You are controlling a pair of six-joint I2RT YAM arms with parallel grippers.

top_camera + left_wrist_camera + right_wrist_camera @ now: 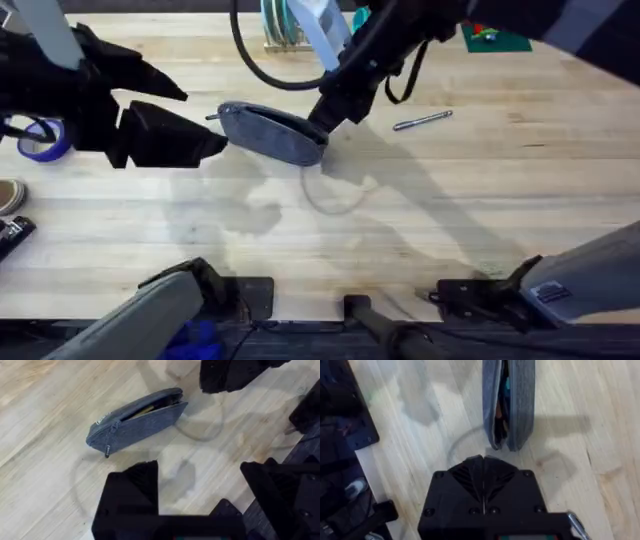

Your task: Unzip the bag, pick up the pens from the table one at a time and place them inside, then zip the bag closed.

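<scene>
The blue-grey bag point(270, 133) lies on the table point(450, 210) left of centre, its zipper open along the top point(142, 410), with coloured items showing inside point(502, 405). Its pull tab point(106, 451) hangs at the end nearest my left gripper. My left gripper point(205, 118) hovers open just left of the bag, its fingers point(130, 495) spread wide. My right gripper point(328, 112) sits at the bag's right end, fingers point(484, 477) pressed together just short of the fabric, with nothing seen between them. A slim silver pen point(422, 121) lies on the table to the right of the bag.
A blue tape roll point(40, 140) and dark items point(12, 238) sit at the left edge. A rack with discs point(285, 25) and a green item point(495, 38) stand at the back. A black cable point(265, 70) arcs behind the bag.
</scene>
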